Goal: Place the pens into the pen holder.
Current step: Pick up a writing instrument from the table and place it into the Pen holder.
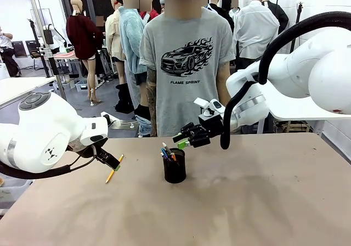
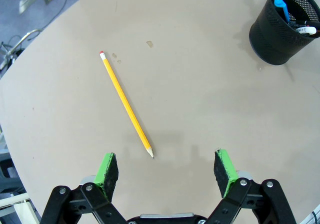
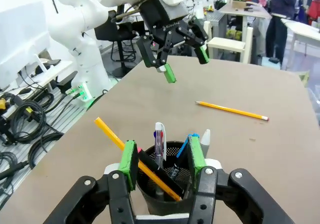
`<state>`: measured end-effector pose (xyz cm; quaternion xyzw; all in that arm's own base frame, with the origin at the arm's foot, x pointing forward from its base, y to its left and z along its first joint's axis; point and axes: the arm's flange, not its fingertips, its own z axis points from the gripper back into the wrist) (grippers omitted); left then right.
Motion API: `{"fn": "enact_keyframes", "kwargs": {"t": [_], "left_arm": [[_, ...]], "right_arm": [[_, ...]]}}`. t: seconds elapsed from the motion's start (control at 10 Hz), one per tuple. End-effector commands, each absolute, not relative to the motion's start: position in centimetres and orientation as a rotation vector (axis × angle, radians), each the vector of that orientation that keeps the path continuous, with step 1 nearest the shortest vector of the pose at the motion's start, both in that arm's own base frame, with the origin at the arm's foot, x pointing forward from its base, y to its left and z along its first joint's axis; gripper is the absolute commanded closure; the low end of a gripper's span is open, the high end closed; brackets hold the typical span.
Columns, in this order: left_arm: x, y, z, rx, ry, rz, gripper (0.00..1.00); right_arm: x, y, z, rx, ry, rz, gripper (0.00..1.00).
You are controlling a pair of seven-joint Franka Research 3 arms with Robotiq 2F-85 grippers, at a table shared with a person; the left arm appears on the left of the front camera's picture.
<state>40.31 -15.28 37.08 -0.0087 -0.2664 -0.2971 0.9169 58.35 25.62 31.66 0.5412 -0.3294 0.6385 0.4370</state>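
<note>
The black mesh pen holder stands mid-table with several pens in it: a white pen, a blue pen and a yellow pencil leaning out over its rim. My right gripper hovers just above the holder, and its green pads stand apart with nothing clamped between them. A second yellow pencil lies flat on the table. My left gripper is open just short of its sharpened tip, low over the table.
A person in a grey T-shirt stands at the far edge of the table. The brown tabletop is bare around the holder. The table's left edge lies close to the loose pencil.
</note>
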Motion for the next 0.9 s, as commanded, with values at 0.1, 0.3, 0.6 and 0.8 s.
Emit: {"fn": "enact_keyframes", "kwargs": {"t": [0.1, 0.3, 0.6, 0.8], "left_arm": [[40.3, -15.1, 37.1, -0.021, -0.549, -0.607, 0.00], [40.3, -15.1, 37.1, -0.021, -0.549, -0.607, 0.00], [40.3, -15.1, 37.1, -0.021, -0.549, -0.607, 0.00], [40.3, -15.1, 37.1, -0.021, -0.549, -0.607, 0.00]], "right_arm": [[56.6, 20.8, 36.1, 1.230, -0.968, 1.570, 0.48], [55.3, 16.6, 38.6, 1.096, -1.046, 1.527, 0.48], [53.1, 11.8, 40.9, 0.945, -1.029, 1.436, 0.48], [51.5, 9.0, 42.9, 0.895, -0.934, 1.232, 0.48]]}}
